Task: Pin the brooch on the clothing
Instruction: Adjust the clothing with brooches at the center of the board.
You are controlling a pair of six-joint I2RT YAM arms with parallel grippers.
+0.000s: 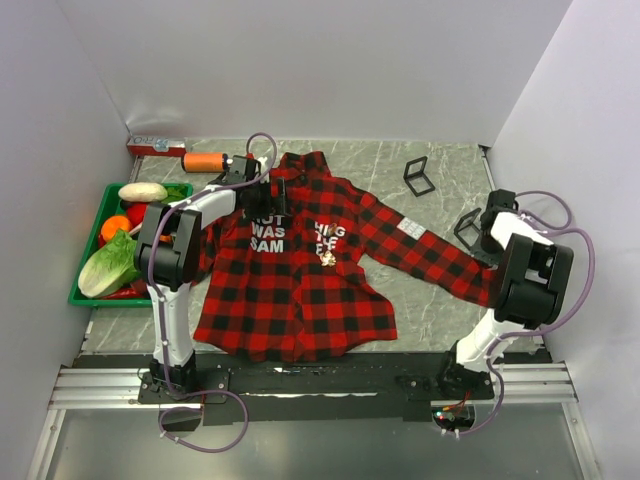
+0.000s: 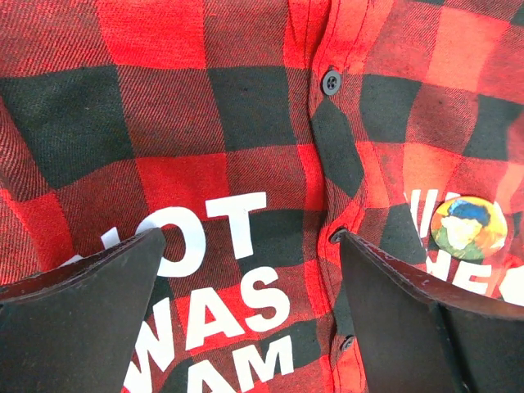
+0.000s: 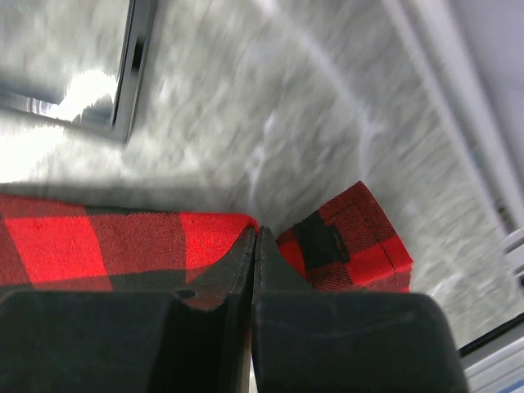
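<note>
Shirt point(image 2: 164, 106) under wide-spread left claw point(image 2: 250, 237), right claw point(image 3: 255, 236) closed tight over sleeve point(image 3: 82, 246)

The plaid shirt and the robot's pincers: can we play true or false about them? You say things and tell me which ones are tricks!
1. The left pincer is wide open above the white letters on the plaid shirt. True.
2. The right pincer is open too. False: its jaws are pressed shut, near the sleeve cuff.
3. A round brooch sits on the shirt's chest by the lettering. True.
4. The left pincer is holding the brooch. False: the brooch lies off to one side, and nothing is between the jaws.
5. The green tray lies on top of the shirt. False: it sits beside the shirt, on the left arm's side.
</note>
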